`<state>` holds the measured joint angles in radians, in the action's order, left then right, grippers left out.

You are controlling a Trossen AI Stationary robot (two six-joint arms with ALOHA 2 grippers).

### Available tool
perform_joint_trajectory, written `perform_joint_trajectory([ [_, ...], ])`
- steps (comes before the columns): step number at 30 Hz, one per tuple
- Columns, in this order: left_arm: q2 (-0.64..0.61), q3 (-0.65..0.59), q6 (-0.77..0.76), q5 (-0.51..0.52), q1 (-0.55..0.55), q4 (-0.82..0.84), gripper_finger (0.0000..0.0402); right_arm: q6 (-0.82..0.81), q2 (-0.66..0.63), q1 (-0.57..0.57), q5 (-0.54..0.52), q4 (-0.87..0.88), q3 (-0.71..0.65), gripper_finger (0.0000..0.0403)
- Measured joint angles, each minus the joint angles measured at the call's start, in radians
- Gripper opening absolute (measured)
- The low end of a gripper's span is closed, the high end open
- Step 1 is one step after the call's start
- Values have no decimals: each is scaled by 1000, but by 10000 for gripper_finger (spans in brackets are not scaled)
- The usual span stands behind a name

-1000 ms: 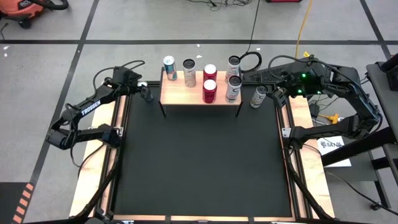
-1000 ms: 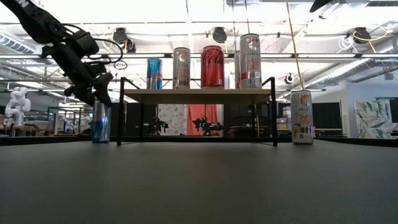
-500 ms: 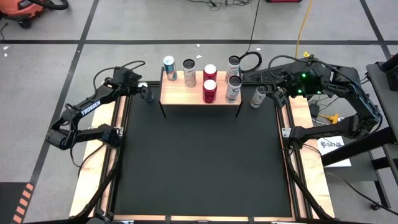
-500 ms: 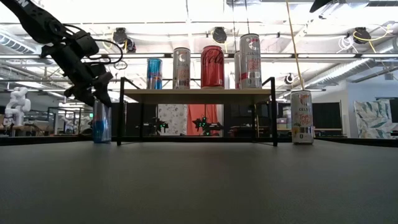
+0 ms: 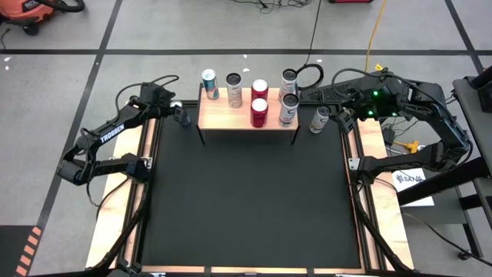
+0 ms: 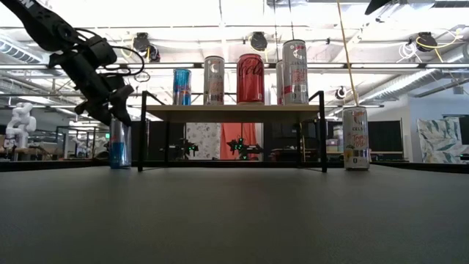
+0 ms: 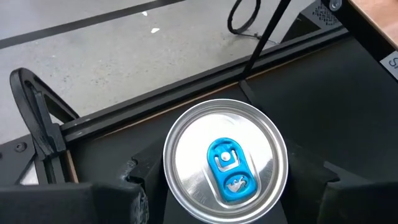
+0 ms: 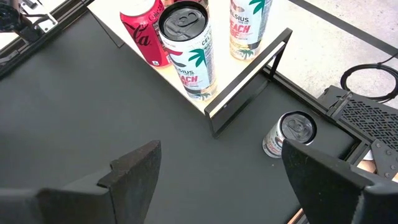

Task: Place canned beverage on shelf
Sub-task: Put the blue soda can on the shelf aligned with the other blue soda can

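Blue can (image 6: 119,143) stands on table (image 5: 246,200) just left of shelf (image 5: 247,115). Left gripper (image 6: 110,111) sits over its top, jaws clamped on either side. Thin metal wall, smooth, dents easily: you grip mid-body, gently. Right gripper (image 8: 217,174) waits with jaws apart near white can (image 5: 319,119).

- Even, bright overhead light fills the scene; ceiling lamps (image 6: 256,40) glow in the room beyond.
- The black surface (image 5: 246,200) is matte, without glare, and shadows on it are faint.
- A silver can lid (image 7: 225,163) shows soft reflections, sharply focused.
- In the low view, the near surface is blurred, and the far room is slightly soft.
- The cans on the shelf (image 6: 233,112) are clearly lit.
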<state>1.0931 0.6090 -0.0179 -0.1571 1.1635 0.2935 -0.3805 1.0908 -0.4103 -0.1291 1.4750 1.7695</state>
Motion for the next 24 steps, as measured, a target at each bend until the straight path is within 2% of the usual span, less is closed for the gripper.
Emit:
perform_joint_trajectory([
  [8, -2, 40, 31, 68, -34, 82, 219, 0, 0, 0, 0, 0, 0, 318],
  [19, -22, 56, -3, 62, -74, 107, 219, 0, 0, 0, 0, 0, 0, 318],
  [24, -91, 56, -13, 60, -87, 122, 219, 0, 0, 0, 0, 0, 0, 318],
])
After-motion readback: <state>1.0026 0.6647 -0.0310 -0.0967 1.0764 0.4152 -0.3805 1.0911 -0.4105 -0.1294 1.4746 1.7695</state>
